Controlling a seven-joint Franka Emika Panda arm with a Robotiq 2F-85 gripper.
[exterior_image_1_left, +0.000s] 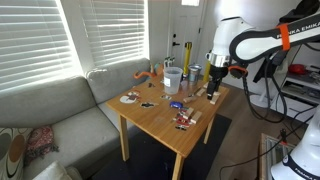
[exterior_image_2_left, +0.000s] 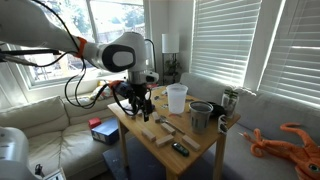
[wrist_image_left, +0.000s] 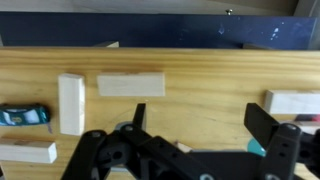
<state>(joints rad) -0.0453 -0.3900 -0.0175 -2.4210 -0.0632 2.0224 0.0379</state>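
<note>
Hand (wrist_image_left: 200, 128), jaws spread wide, near wooden block (wrist_image_left: 131, 84), pale wooden table (wrist_image_left: 205, 64)

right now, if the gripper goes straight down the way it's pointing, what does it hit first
Probably the bare wooden tabletop: the open gripper points down at a gap between the wooden blocks, though depth is unclear.

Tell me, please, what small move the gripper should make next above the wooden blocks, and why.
Probably shift the gripper slightly toward the long wooden block before lowering: its jaws stand open over the table, holding nothing, and that block lies just beyond one finger, not between them.
</note>
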